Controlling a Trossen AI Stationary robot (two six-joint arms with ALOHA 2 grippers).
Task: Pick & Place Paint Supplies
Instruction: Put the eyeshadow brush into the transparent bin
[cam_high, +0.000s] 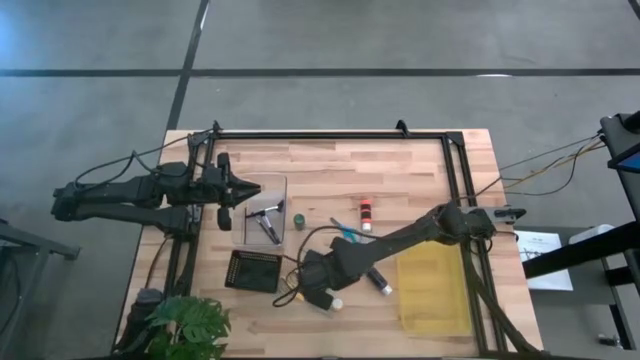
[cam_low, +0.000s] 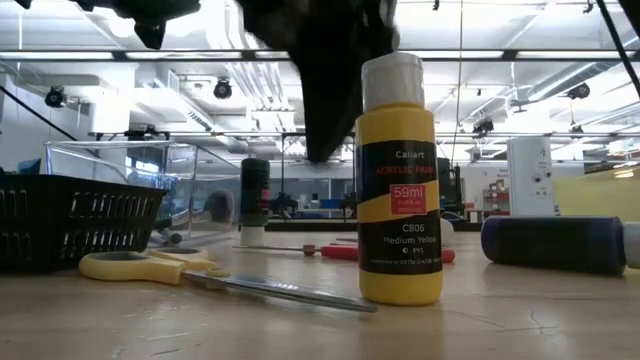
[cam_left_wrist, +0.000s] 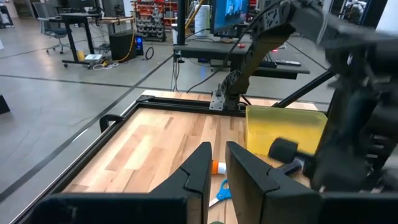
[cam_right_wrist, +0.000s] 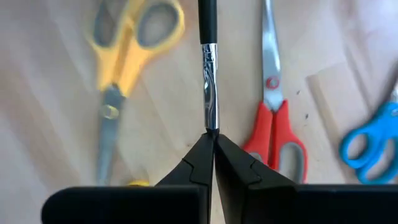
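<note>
My right gripper (cam_right_wrist: 212, 134) is shut on a thin paint brush (cam_right_wrist: 209, 74) with a black handle and a silver ferrule. It hangs over the table's near middle (cam_high: 312, 285). Under it lie yellow scissors (cam_right_wrist: 124, 50), red scissors (cam_right_wrist: 273, 124) and blue scissors (cam_right_wrist: 367, 143), all flat on the wood. A yellow paint bottle (cam_low: 398, 180) stands upright beside the gripper. A green pot (cam_high: 298, 221) stands and a red pot (cam_high: 366, 212) lies on its side mid-table. My left gripper (cam_left_wrist: 216, 163) waits at the left above a clear box (cam_high: 262, 212), its fingers a narrow gap apart with nothing between them. My right gripper pinches the brush at the end of its silver ferrule (cam_right_wrist: 212, 121), between the very tips of its two fingers. The fingers come steeply from above. The brush runs straight on from the fingertips, in line with them. Its far end lies outside the view.
A black square tray (cam_high: 253, 270) lies left of the right gripper and a yellow bin (cam_high: 432, 290) to its right. A dark bottle (cam_low: 555, 245) lies on its side near the bin. A black frame (cam_high: 330, 135) borders the table and a plant (cam_high: 185, 325) stands at the near left corner.
</note>
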